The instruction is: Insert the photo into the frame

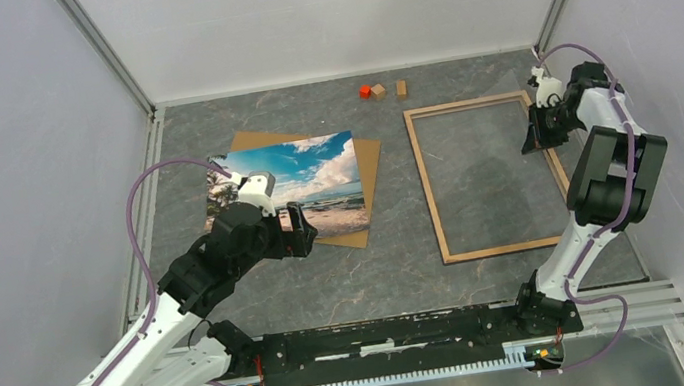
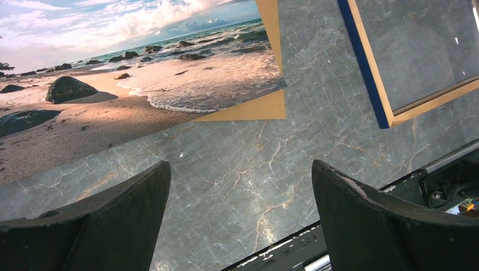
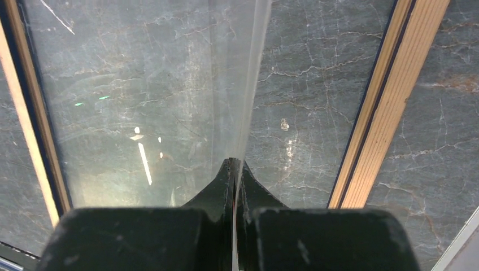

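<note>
- None of the loading is done yet, by my read: on the worktop [image 1: 370, 280] the two task pieces lie well apart, each by a different pair of jaws.
- Your frame [image 1: 502, 249] lies flat, light wood up with a dark blue outer edge. It sits directly under the right jaws, which are just inside its right rail. Its opening shows worktop, much of it through the clear pane.
- One clear pane [image 3: 141, 84] appears to be pinched in the right jaws, which are closed tight on its thin edge. The sheet spreads out broad to the left of them, across the frame's opening.
- Your brown backing board [image 1: 369, 164] lies out of the frame, just beyond the left jaws.
- Your photo [image 1: 300, 174] rests face up and askew on that board, its near edge just ahead of the left jaws. Those jaws are spread wide, hold nothing and hang over bare worktop.
- Left for you, I judge: grip the photo, carry it across and seat it inside the rails.
- Three small blocks [image 1: 378, 91] sit far beyond both pairs of jaws and seem to have no part in this.
- No brand, label or writing can be read anywhere.
</note>
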### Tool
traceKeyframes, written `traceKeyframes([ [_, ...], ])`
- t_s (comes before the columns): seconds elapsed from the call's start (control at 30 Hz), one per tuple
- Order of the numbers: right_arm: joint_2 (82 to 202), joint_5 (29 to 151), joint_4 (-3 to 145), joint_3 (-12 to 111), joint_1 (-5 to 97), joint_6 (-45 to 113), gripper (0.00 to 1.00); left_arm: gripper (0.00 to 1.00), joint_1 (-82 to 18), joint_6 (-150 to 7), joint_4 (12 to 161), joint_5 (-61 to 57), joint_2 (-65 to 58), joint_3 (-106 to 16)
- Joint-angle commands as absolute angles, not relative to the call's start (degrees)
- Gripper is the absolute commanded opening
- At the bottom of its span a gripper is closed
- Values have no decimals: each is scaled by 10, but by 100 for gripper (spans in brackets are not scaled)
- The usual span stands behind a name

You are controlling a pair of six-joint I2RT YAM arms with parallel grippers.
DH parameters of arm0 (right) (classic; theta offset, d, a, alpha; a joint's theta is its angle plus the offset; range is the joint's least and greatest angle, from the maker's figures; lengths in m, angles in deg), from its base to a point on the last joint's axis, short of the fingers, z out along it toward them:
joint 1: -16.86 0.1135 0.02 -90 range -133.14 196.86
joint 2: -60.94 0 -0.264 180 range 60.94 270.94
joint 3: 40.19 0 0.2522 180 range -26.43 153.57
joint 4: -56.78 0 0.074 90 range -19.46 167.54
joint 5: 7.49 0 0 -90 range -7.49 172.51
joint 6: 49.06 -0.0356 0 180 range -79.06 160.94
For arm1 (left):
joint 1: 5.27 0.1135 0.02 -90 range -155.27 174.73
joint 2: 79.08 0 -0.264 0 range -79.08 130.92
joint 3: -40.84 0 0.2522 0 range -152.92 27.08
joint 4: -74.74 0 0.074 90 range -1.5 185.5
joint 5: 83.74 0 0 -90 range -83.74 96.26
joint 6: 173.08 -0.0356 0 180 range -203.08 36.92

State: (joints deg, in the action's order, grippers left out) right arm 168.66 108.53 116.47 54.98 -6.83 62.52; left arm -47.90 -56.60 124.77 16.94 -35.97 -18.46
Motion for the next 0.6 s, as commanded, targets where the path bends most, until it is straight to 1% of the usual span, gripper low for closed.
traceKeyframes([
  [0.0,1629,1082,1151,561,-62,593,0,100,-482,-573,1220,163,-362,-180],
  [0.1,1575,1070,1146,572,-61,537,0,100,-482,-568,1215,156,-362,-178],
  [0.33,1457,1097,1168,638,-33,465,0,100,-482,-558,1207,138,-369,-175],
  [0.47,1404,1091,1163,679,23,414,0,100,-482,-558,1212,136,-373,-180],
  [0.5,1401,1090,1164,699,42,372,0,100,-482,-558,1212,137,-375,-182],
  [0.57,1406,1143,1179,744,73,321,0,100,-482,-558,1213,137,-378,-183],
])
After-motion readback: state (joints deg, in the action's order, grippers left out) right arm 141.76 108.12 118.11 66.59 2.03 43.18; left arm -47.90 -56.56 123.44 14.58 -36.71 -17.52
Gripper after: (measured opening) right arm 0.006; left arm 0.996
